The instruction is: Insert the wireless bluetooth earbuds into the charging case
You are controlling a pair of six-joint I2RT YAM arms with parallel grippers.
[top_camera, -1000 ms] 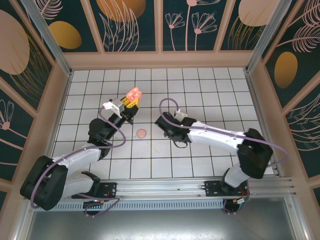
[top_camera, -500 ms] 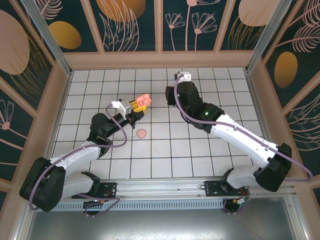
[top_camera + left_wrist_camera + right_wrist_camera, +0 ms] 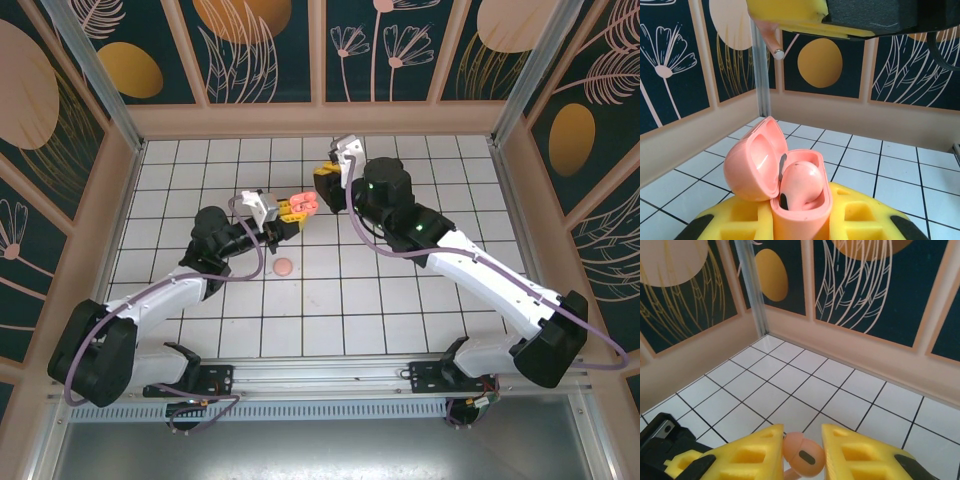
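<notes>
r grip (image 3: 326, 181), clamped on pink bud (image 3: 801, 456), now closer to case (image 3: 790, 185) clamped in l grip (image 3: 289, 209).

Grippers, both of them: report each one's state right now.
Left gripper: closed on the open coral-pink charging case.
Right gripper: closed on a coral-pink earbud.
</notes>
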